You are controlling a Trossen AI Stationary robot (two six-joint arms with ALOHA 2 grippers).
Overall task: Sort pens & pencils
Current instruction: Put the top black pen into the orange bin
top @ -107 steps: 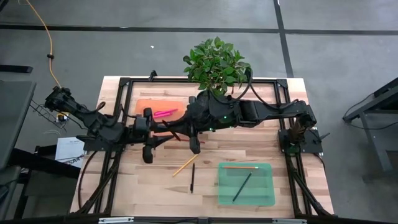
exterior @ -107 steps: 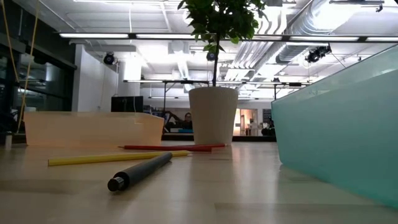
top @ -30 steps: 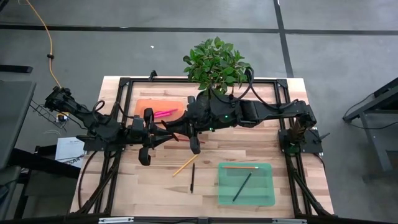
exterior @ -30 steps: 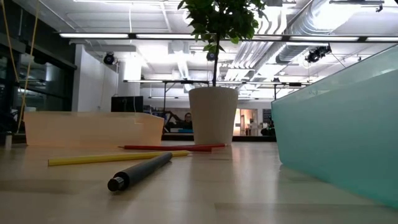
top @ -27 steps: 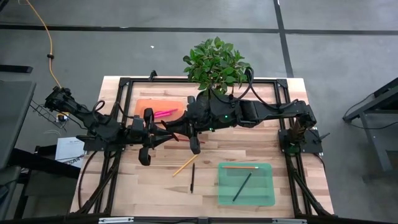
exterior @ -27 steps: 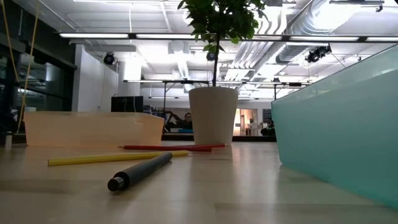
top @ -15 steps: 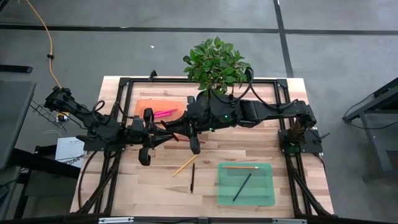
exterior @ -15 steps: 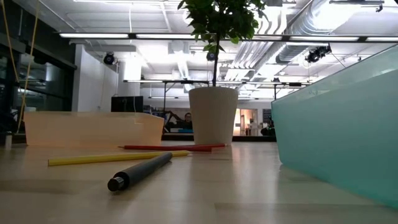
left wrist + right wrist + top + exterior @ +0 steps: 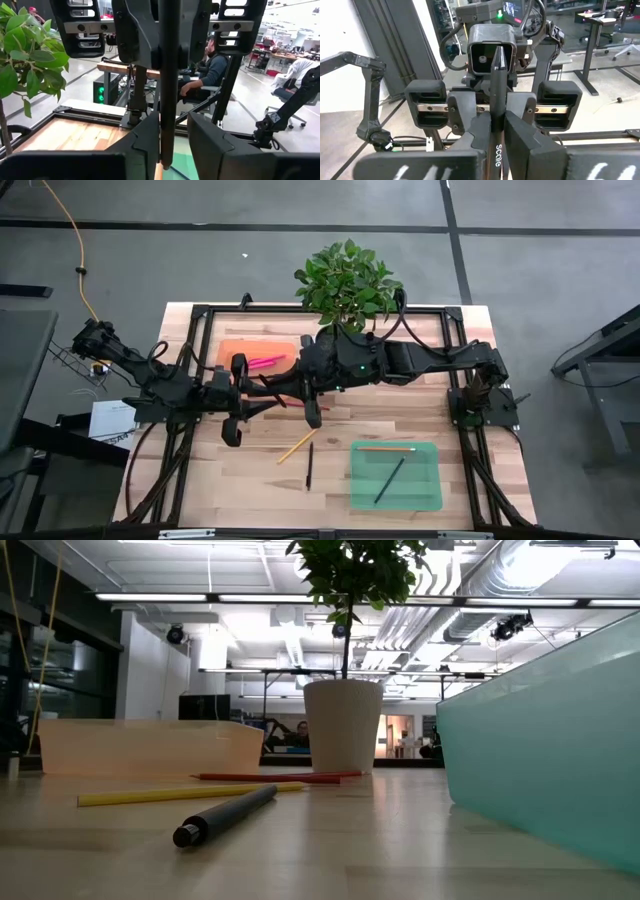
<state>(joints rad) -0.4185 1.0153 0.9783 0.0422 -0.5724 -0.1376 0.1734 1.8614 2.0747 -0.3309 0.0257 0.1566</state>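
Grips dark pen (image 9: 496, 95) in right gripper (image 9: 492, 122); spreads left gripper (image 9: 172, 135) loosely around its far end; risks dropping it on premature release.

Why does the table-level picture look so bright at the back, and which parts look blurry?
Low view: ceiling lights glare behind the plant pot, and the near dark pen is soft. Left wrist view: the plant leaves up close blur.

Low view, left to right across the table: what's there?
Orange bin → yellow pencil → dark pen → red pencil → white plant pot → green bin. No gripper shows in this view.
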